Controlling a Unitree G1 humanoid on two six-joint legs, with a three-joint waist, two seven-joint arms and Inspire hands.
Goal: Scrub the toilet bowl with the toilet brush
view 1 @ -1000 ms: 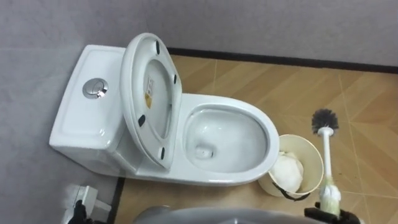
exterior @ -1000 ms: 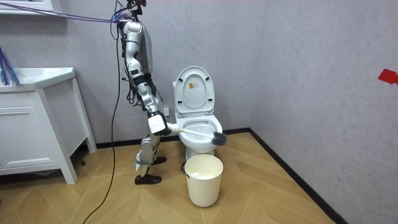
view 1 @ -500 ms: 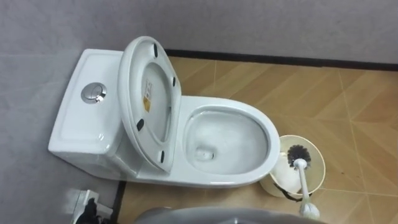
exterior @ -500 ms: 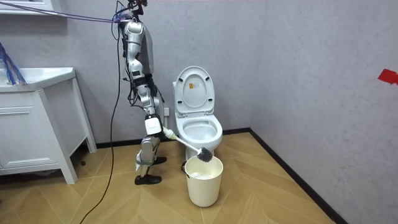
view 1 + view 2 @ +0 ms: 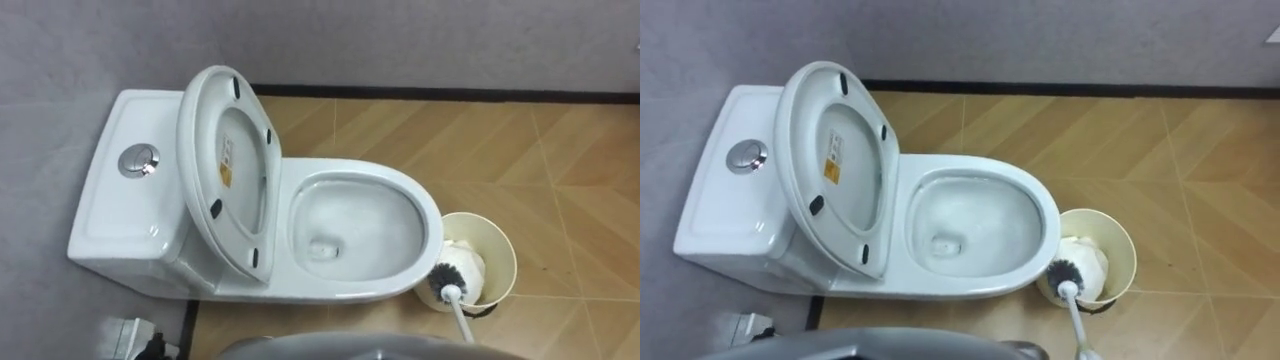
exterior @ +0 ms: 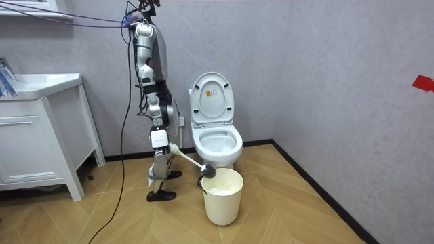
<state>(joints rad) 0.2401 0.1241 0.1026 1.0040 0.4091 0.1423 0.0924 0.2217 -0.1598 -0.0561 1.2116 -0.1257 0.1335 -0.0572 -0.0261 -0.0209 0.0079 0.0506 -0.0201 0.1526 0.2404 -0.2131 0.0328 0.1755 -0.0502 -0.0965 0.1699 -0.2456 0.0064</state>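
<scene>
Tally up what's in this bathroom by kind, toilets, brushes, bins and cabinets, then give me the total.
Toilet: 1
Toilet brush: 1
Waste bin: 1
Vanity cabinet: 1
Total: 4
</scene>
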